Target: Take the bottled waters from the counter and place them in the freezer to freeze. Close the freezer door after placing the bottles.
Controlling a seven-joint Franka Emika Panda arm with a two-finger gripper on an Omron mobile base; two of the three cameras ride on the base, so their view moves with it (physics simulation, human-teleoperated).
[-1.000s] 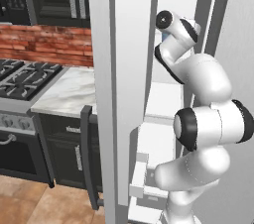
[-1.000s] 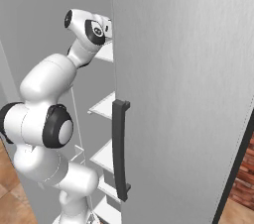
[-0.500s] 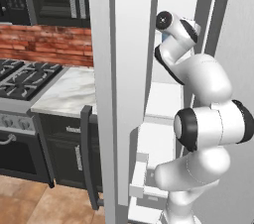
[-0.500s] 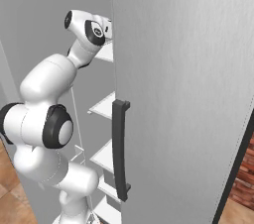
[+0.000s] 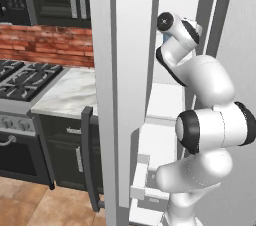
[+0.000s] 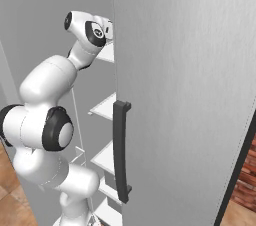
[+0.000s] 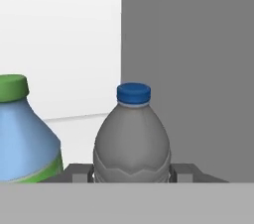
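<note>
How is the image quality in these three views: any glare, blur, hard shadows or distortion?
Left base view: even, flat light, no glare on the freezer door, edges sharp. Right base view: the wider grey door shows faint brushed streaks, no hotspots. Hand view: sharp and undistorted, soft shading on the grey bottle between the fingers of the claw, and on the blue bottle; no cast shadows.

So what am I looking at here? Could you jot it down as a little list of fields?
Place: simulated kitchen, at a pale grey fridge
Arm: reaching up into the freezer
Freezer door: open
Gripper: shut on the grey bottle, a finger on each side
Grey bottle: upright, blue cap
Blue bottle: upright beside it, green cap, apart from the gripper
Behind the bottles: white wall
Counter: marble, next to a gas stove
Still to do: release the bottle, close the door
</note>
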